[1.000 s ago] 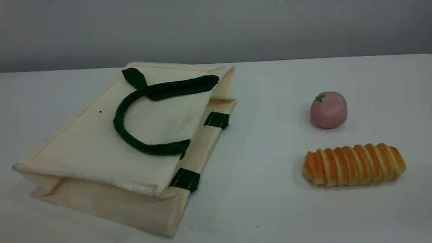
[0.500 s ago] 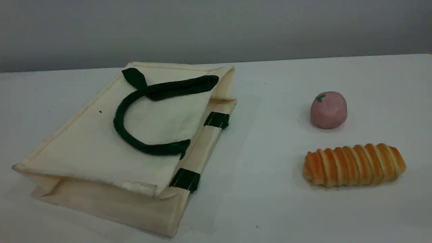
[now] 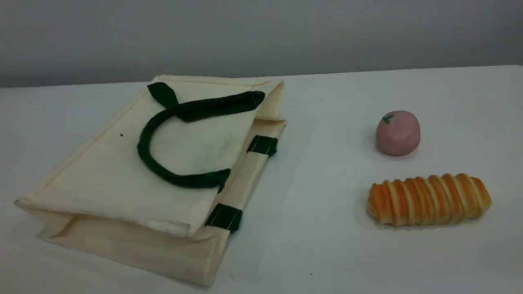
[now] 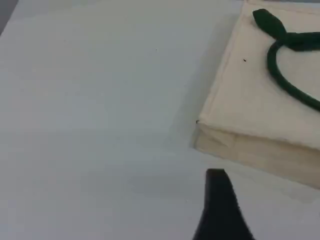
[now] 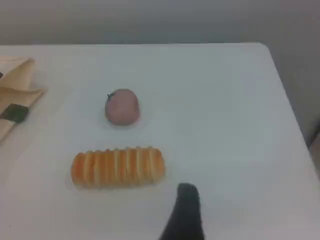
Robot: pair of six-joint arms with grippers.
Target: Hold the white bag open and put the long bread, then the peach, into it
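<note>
The white bag (image 3: 118,179) lies flat and closed on the left of the table, its dark green handle (image 3: 144,152) curled on top. Its near corner shows in the left wrist view as the white bag (image 4: 260,100). The pink peach (image 3: 398,134) sits at the right, and the long bread (image 3: 429,200) lies crosswise just in front of it. Neither arm appears in the scene view. One dark fingertip (image 4: 218,197) of my left gripper hovers over bare table in front of the bag's near left corner. One fingertip (image 5: 187,210) of my right gripper hangs right of the long bread (image 5: 118,167) and the peach (image 5: 121,107). Nothing is held.
The white table (image 3: 318,171) runs back to a grey wall. Its right edge and far right corner (image 5: 280,80) show in the right wrist view, well to the right of the peach and bread. A corner of the bag (image 5: 15,85) shows at that view's left edge.
</note>
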